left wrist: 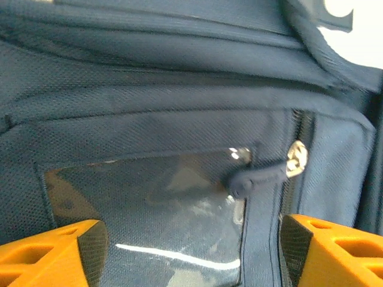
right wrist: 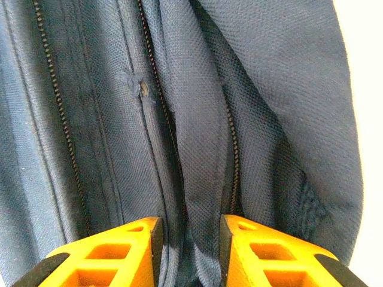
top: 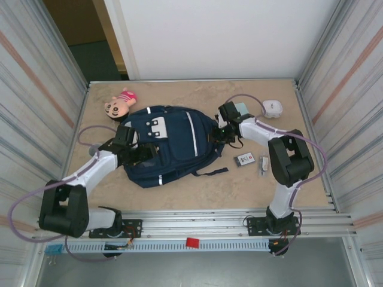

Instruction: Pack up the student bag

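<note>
Orange left claw (left wrist: 191,254), spread wide, hangs over the bag's (top: 173,146) zip pull (left wrist: 257,177), maybe to tug it. The right claw (right wrist: 190,251) sits close around a fold, maybe steadying it; whether it pinches, I cannot tell. The bag lies in the middle of the surface (top: 197,194).

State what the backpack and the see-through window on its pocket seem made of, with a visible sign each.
Student bag: woven navy fabric, matte; a fine weave grain shows close up. Pocket window: probably clear plastic film, glossy; it catches a bright streak of light and wrinkles softly.
</note>
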Controlling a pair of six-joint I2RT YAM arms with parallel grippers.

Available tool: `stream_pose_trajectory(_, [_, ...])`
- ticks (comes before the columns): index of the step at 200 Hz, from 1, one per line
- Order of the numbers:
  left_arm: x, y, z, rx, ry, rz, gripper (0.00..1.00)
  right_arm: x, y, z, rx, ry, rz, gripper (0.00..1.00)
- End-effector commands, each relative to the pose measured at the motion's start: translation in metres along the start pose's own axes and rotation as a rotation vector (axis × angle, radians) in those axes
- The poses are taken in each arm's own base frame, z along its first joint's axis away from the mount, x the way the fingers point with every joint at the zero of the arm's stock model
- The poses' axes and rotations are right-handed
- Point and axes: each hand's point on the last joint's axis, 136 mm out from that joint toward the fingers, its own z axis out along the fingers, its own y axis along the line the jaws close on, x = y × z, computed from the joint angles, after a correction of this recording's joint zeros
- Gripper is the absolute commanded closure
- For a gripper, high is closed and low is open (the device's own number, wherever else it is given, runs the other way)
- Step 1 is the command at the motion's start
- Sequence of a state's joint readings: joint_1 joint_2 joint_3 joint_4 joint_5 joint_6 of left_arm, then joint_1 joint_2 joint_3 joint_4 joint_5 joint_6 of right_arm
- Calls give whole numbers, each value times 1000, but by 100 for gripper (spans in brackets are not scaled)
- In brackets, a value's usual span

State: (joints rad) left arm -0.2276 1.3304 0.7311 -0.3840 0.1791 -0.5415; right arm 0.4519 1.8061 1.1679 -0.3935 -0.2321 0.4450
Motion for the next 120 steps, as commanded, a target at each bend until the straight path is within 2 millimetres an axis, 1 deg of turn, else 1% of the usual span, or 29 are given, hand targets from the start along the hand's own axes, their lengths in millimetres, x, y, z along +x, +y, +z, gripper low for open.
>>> stream_pose_trajectory(1, [-33,-6,12,3,-56,51,22,35,15,-8,-27,16,90,69])
stream_pose_trajectory(7, [-39,-8,16,3,-54,56,22,40,18,-9,-23,9,100,69])
stream_pose_trajectory(22, [-56,-15,27,6,-51,77,22,54,33,-10,-25,-8,99,69])
stream_pose_trajectory(41, [-80,-27,39,17,-60,101,22,66,59,-14,-39,-25,84,70])
stream_pose_trajectory(54, [-96,-34,44,22,-73,116,21,66,77,-21,-56,-55,72,69])
stream_pose_trajectory(64, [-109,-41,44,25,-86,131,22,61,94,-35,-87,-95,51,68])
stream_pose_trajectory(77, [-123,-50,34,34,-112,147,21,51,114,-58,-135,-153,19,64])
stream_pose_trajectory(89, [-131,-58,18,46,-139,158,21,41,123,-79,-167,-190,2,61])
stream_pose_trajectory(103, [-132,-65,-5,66,-169,165,20,28,119,-93,-183,-201,7,58])
stream_pose_trajectory(113, [-127,-67,-22,78,-182,163,20,22,112,-94,-197,-188,24,58])
stream_pose_trajectory(120, [-122,-67,-35,85,-193,159,19,18,107,-91,-203,-175,30,58])
